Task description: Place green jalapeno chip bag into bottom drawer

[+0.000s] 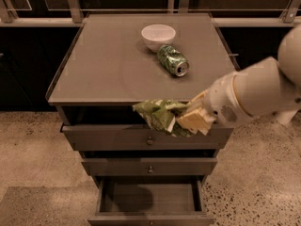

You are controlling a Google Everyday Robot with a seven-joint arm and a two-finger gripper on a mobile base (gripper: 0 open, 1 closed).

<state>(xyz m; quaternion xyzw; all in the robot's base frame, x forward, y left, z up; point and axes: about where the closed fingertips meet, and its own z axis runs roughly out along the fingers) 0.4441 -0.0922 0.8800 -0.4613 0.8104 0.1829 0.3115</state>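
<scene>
The green jalapeno chip bag (160,115) is a crumpled green foil bag with pale printing. My gripper (193,119) is shut on its right side and holds it in the air, just past the cabinet's front edge, in front of the top drawer. The bottom drawer (149,199) is pulled open below, its grey box showing nothing inside. The bag hangs well above it.
A white bowl (158,36) and a dented green soda can (172,60) lie at the back of the grey cabinet top (103,65). Two drawers with small round knobs (149,141) sit above the open one. Speckled floor surrounds the cabinet.
</scene>
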